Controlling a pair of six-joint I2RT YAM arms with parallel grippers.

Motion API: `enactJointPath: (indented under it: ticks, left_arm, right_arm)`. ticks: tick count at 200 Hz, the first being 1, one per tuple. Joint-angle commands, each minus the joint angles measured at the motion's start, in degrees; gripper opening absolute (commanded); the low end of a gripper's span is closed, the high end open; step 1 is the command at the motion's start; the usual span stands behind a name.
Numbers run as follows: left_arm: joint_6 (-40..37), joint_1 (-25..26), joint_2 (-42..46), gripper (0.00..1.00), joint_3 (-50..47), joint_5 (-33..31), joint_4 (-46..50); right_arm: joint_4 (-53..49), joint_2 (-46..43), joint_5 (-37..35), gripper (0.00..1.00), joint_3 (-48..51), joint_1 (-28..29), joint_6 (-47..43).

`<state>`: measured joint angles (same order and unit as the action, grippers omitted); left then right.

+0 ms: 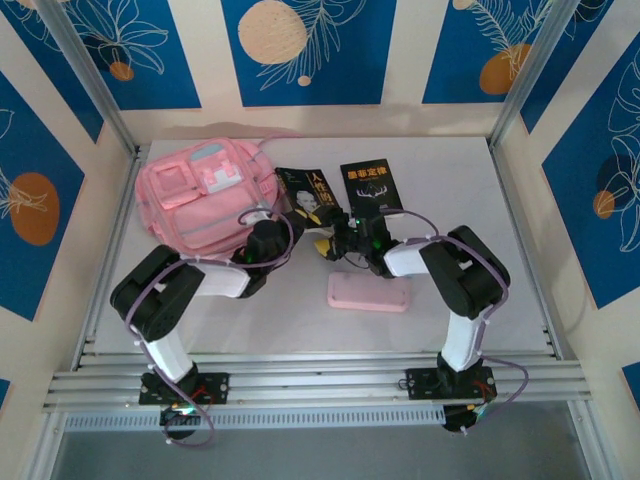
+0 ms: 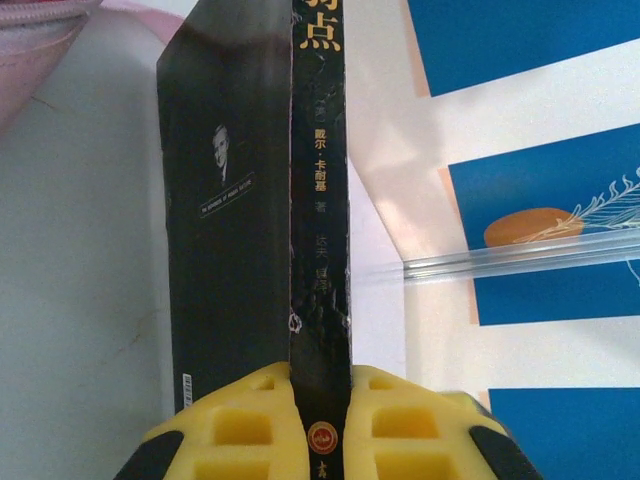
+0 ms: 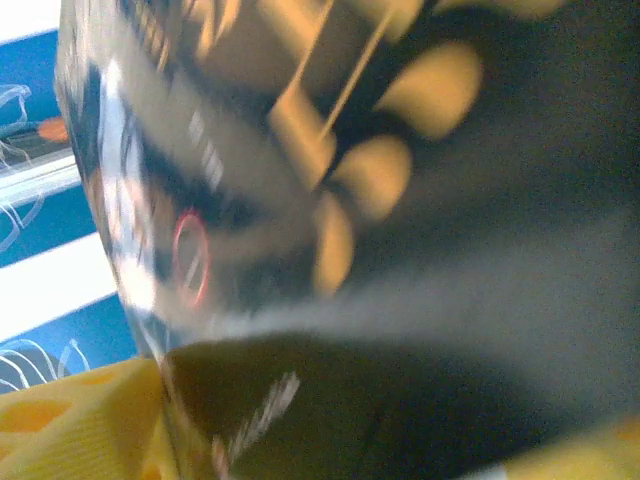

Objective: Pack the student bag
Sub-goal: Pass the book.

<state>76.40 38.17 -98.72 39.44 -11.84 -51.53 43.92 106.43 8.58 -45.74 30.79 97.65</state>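
The pink student bag (image 1: 200, 195) lies at the back left of the table; a strip of it shows as the bag's edge (image 2: 40, 40) in the left wrist view. My left gripper (image 1: 296, 228) (image 2: 320, 425) is shut on the spine of a black book (image 1: 312, 195) (image 2: 320, 200), which is held up off the table just right of the bag. My right gripper (image 1: 340, 243) (image 3: 330, 445) is right up against that book's cover (image 3: 400, 200), which is blurred. Its yellow fingers (image 3: 70, 420) stand wide apart on either side, open.
A second black book (image 1: 370, 186) lies flat behind the grippers. A flat pink pencil case (image 1: 368, 292) lies on the table in front of them. Metal frame posts (image 1: 520, 80) and patterned walls close in the back and sides.
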Motion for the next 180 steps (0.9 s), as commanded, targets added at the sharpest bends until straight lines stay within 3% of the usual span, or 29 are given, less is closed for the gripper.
enactJointPath:
  ticks: [1, 43, 52, 75, 94, 111, 140, 180]
  left_arm:
    - [0.8, 0.6, 3.5, 0.00, -0.3, -1.8, -8.5]
    - [1.5, 0.7, 5.1, 0.00, -2.4, -0.7, -5.9]
    - [1.5, 0.6, 5.4, 0.09, -2.7, 0.0, -5.1]
    - [-2.9, -2.1, 7.6, 0.54, -0.8, 10.4, 3.5]
    - [-12.3, -5.5, 12.3, 0.72, 2.3, 18.1, 21.0]
    - [-23.2, -8.5, 16.6, 0.78, 5.9, 20.2, 37.4]
    - [-42.6, -12.7, 18.4, 0.88, 15.3, 16.8, 64.2]
    - [-57.7, -18.4, 16.7, 0.89, 23.1, 10.3, 82.0]
  right_arm:
    - [6.1, 1.0, -3.0, 0.71, -0.2, -0.1, 2.6]
    - [5.0, -0.6, -3.6, 0.21, 0.1, -1.7, 1.2]
    - [4.5, -0.9, -3.0, 0.13, -0.3, -2.0, 0.4]
    - [-2.5, -1.6, 4.0, 0.09, -3.0, -4.9, -3.1]
    - [-5.3, -2.7, 8.9, 0.06, -3.6, -7.8, -7.7]
    - [-11.7, -4.7, 12.2, 0.06, -5.0, -10.0, -13.8]
    - [-29.2, -8.8, 14.9, 0.05, -10.3, -12.4, -28.2]
    - [-44.1, -11.8, 17.6, 0.01, -15.0, -15.6, -40.6]
